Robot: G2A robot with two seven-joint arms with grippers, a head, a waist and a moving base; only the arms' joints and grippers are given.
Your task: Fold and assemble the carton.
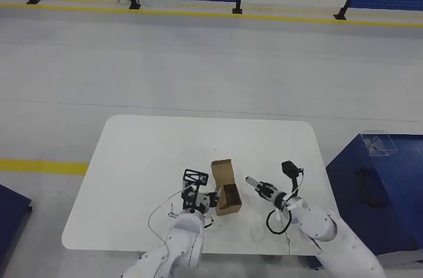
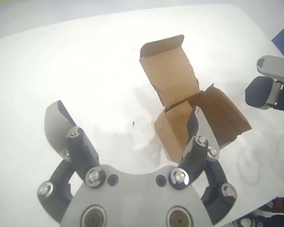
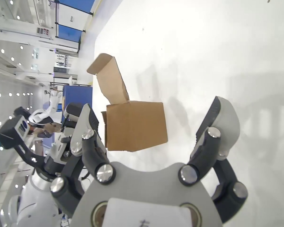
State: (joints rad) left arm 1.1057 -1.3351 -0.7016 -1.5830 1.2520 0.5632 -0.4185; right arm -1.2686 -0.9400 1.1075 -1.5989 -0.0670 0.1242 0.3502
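The left pincer (image 2: 129, 121) is spread wide and grips nothing. One of its fingers (image 2: 201, 126) sits right by the near corner of the carton (image 2: 179, 88); I cannot tell whether it touches the card. The right pincer (image 3: 152, 107) is spread just as wide and is also empty. It faces the carton's plain side wall from a short way off, with a strip of bare bench (image 1: 149, 174) between them.

The carton is a small brown cardboard box. It stands on the white bench toward the robot's edge, between the two pincers. Its top is open. The lid (image 2: 168, 72) rises from the far wall and leans back, with a tuck tab (image 2: 163, 44) bent over at its free end.

The carton looks light and thin-walled: stiff across each panel, soft along the creases, and easy to dent if squeezed hard. On this smooth bench it would probably slide away from a push on one side only. The sensible hold, to my eye, is a gentle brace on the body from one flank while the other pincer takes the lid near its free edge — close to the tab — to swing it over and tuck it in.

Both arms come in low from the robot's side of the bench. The wrists are turned inward, so the pincers point at the carton from either flank.
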